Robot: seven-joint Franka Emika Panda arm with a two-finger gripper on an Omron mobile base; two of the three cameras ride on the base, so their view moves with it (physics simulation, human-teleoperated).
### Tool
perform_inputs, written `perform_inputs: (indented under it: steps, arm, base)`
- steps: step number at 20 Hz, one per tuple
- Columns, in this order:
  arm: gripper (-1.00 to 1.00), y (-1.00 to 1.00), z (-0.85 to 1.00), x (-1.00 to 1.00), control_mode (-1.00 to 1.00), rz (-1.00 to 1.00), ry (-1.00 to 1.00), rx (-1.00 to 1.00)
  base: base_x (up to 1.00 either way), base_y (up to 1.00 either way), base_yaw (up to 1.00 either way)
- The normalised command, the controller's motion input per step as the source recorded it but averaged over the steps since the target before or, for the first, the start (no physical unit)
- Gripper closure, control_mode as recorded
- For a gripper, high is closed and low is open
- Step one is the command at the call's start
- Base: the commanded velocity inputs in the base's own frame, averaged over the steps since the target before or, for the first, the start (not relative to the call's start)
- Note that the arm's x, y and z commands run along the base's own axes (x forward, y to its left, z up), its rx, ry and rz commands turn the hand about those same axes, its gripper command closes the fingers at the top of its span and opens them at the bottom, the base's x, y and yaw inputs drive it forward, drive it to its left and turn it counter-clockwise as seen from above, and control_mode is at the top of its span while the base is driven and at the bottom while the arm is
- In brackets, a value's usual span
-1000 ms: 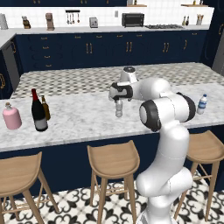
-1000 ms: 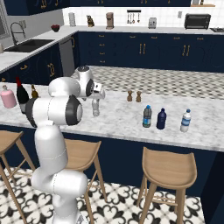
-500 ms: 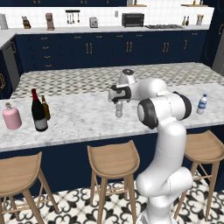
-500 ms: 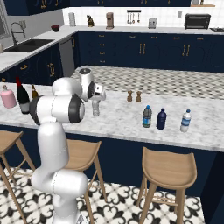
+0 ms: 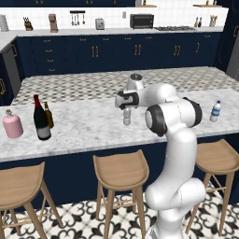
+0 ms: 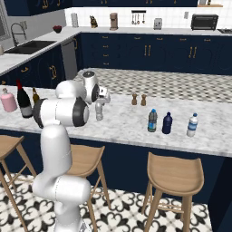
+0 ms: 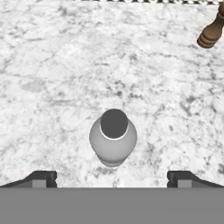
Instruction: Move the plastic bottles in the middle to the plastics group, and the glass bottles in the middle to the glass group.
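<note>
Navy cabinets all round, and a long marble island counter with wooden stools along its near edge. Here's the gripper, hanging straight over the clear plastic bottle that stands upright mid-counter, roughly halfway between the near and far edges. The cap sits centred between the two fingertips, which are spread wide, nothing held yet.

My read: this is the descent before the grasp. The bottle looks light and slim, so drop straight down, keep the cap centred, and close around the body below the neck, not on the cap, or it may tip. Then it wants carrying toward the counter's right end, where the plastics group waits.

From the right base view the arm is folded tight, elbow bulging forward, forearm reaching out level and the hand pointing down. The wine bottle stands near the left end, just beside the pink bottle and the beer bottle.
</note>
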Motion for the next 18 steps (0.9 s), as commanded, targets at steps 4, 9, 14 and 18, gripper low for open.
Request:
perform_inputs:
  steps: [4,9,14,18]
  arm:
    - [-1.0,0.0,-0.14,0.12,-1.0,0.0,-0.03,0.0]
    - [-1.0,0.0,-0.18,0.06,-1.0,0.0,0.0,0.0]
    - [-1.0,0.0,-0.07,0.15,-1.0,0.0,0.0,0.0]
    - [-1.0,0.0,-0.11,0.25,-1.0,0.0,0.0,0.0]
  base:
    - [0.0,0.0,0.0]
    - [0.0,0.0,0.0]
    - [0.0,0.0,0.0]
    - [0.0,0.0,0.0]
